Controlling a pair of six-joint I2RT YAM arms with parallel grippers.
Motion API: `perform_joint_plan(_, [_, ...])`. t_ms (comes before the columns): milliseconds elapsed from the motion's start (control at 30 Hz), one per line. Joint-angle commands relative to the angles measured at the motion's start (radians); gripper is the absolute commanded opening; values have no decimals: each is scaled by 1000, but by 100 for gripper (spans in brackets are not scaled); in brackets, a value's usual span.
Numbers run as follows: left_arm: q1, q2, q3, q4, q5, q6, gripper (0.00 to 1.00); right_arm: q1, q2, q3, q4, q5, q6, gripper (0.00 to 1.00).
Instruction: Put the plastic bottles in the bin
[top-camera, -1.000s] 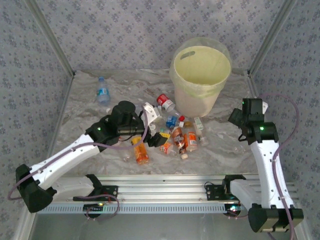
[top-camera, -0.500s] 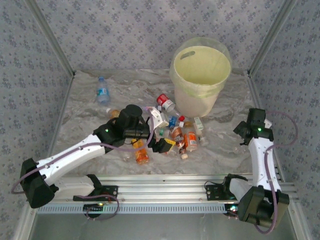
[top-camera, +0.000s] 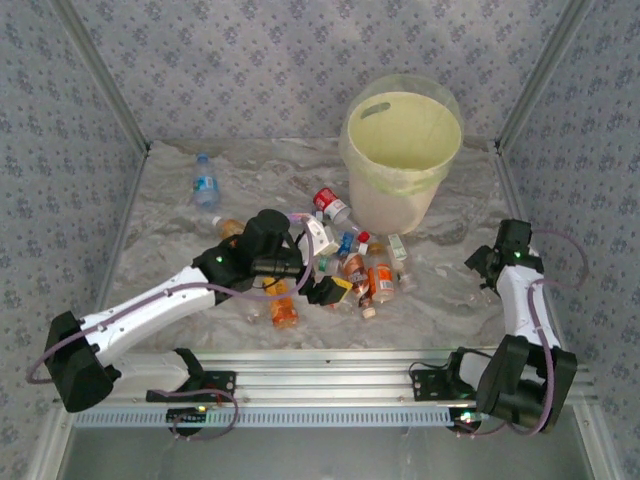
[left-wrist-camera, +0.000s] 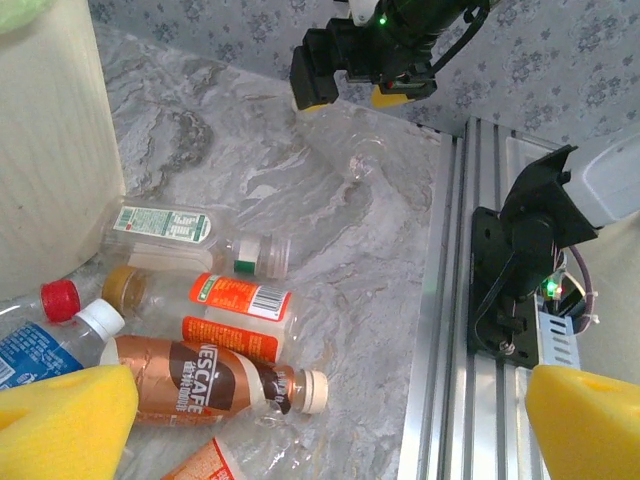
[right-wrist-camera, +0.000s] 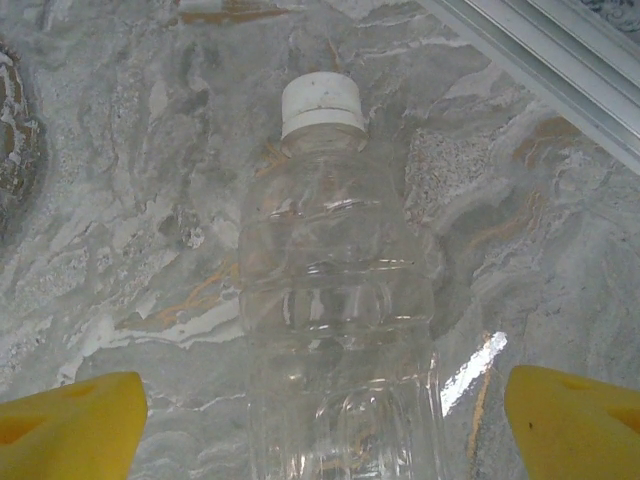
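Okay, my right claw (right-wrist-camera: 322, 420) hangs spread over a clear white-capped plastic bottle (right-wrist-camera: 335, 300); slick body could squirt out when I clench; left claw (left-wrist-camera: 322, 420) released.

Robot lab test booth is indicated: aluminium rail (top-camera: 320, 378) at bottom, patterned wall panels (top-camera: 250, 60) at top, marbled table (top-camera: 440, 300) at centre.
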Motion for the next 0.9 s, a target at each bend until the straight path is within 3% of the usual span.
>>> perform_joint_plan(0, [-8, 10, -2, 18, 4, -1, 100, -32, 24, -12, 50, -63, -12, 94])
perform_joint_plan(867, [-8, 55, 24, -18, -7, 7, 100, -80, 137, -24, 98, -103, -40, 92])
